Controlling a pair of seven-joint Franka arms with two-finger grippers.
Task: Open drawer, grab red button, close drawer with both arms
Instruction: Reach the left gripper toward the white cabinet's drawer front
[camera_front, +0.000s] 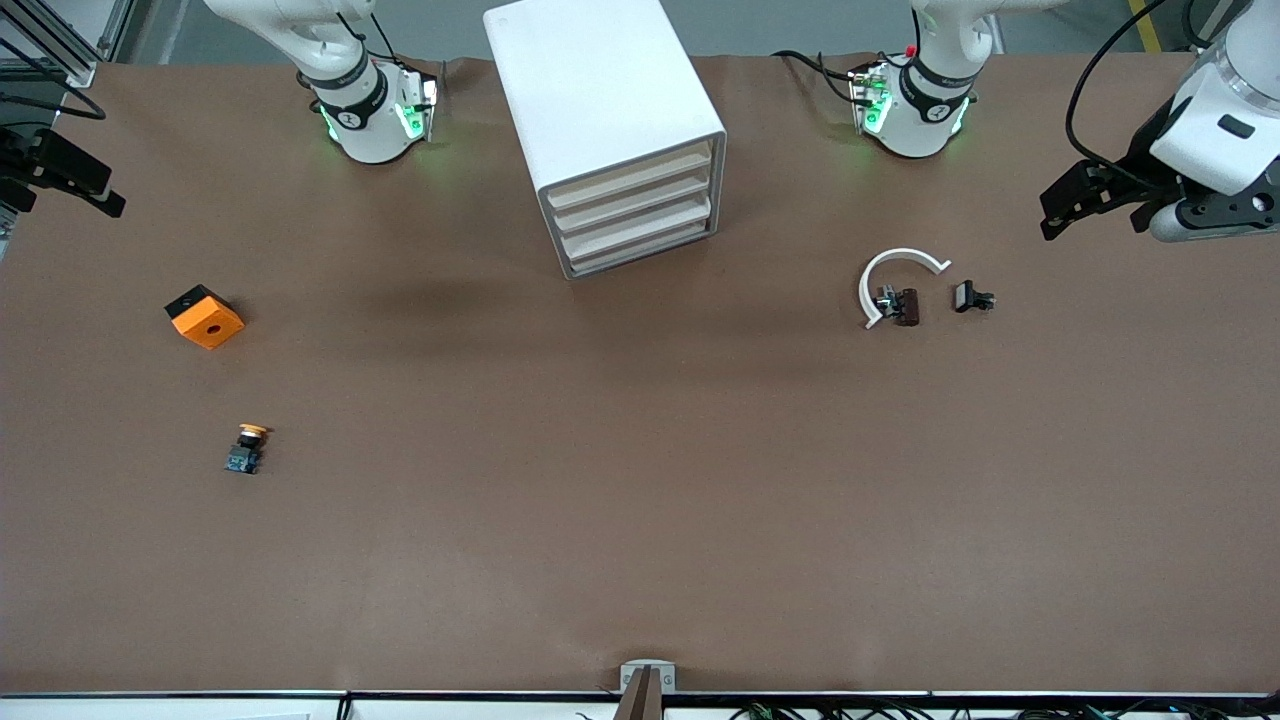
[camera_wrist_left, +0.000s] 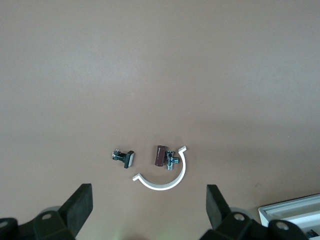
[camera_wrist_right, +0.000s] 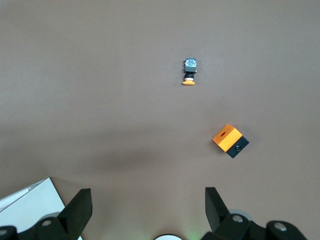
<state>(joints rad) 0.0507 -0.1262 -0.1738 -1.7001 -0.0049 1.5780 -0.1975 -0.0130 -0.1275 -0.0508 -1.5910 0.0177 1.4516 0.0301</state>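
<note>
Showing the start of the task, the front view had the cabinet (camera_front: 600, 90) standing on the counter (camera_front: 640, 520) between the two arm bases, with its three stacked drawers (camera_front: 635, 215) all shut. Which of them was the drawer to be opened could not be told. No red-capped button appeared in any view, so it was judged to lie inside one of the shut drawers. The left tool (camera_front: 1060, 205) hung over the left arm's end of the counter, its jaws wide and holding nothing. The right tool (camera_front: 95, 195) hung likewise wide and empty over the right arm's end. Each stood well apart from the cabinet, and neither arm had engaged anything. The relation governing the coming move was the facing of the drawer fronts: they looked toward the front camera and were turned somewhat toward the left arm's end, so a drawer's travel would run out along that slanted line. The left tool was therefore judged better placed to meet a front squarely. A white curved piece (camera_front: 897, 275), a brown part (camera_front: 908, 306) touching it and a small black part (camera_front: 972, 297) lay nearer the camera than the cabinet, toward the left arm's end. An orange cube (camera_front: 204, 316) and, nearer the camera, a yellow-capped button (camera_front: 247, 447) lay toward the right arm's end; neither was the task's button.
</note>
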